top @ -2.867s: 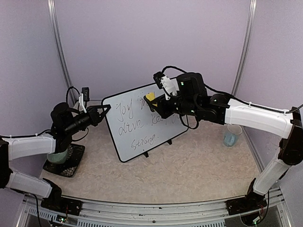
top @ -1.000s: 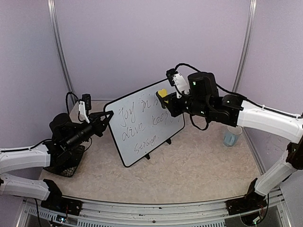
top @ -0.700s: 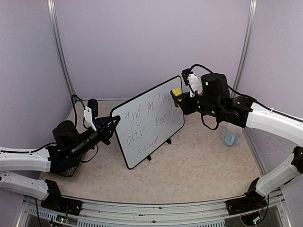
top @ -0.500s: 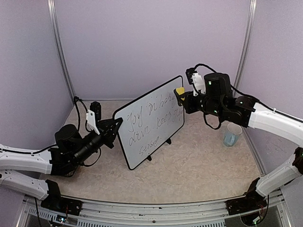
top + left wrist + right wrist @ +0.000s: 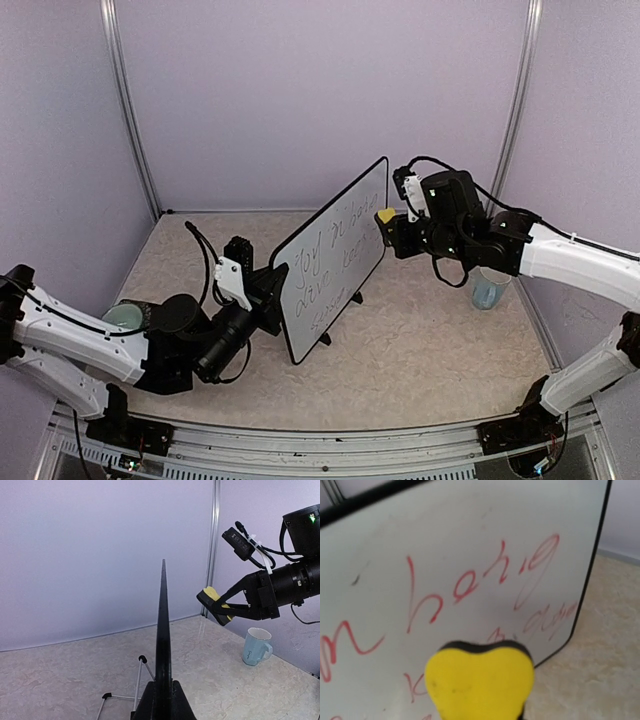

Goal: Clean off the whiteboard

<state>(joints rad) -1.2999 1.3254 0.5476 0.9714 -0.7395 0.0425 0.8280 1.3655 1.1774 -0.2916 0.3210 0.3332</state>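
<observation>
The whiteboard (image 5: 335, 255) stands tilted on its small feet, edge toward the left arm, with handwriting across its face. My left gripper (image 5: 272, 290) is shut on the board's upper left edge; in the left wrist view the board shows edge-on as a thin black line (image 5: 162, 625) between the fingers (image 5: 176, 706). My right gripper (image 5: 388, 225) is shut on a yellow heart-shaped sponge eraser (image 5: 385, 215), at the board's upper right edge. In the right wrist view the eraser (image 5: 479, 682) fills the lower middle, close in front of the red writing on the whiteboard (image 5: 470, 570).
A pale blue mug (image 5: 486, 290) stands at the right, also in the left wrist view (image 5: 257, 646). A green cup (image 5: 122, 315) sits at the left behind the left arm. The board's wire stand (image 5: 127, 690) rests on the mottled table. Purple walls enclose the back and sides.
The left arm has swung the board's held edge forward and right, so the board now faces more to the right. The right gripper with the eraser followed the board's upper edge rightward.
</observation>
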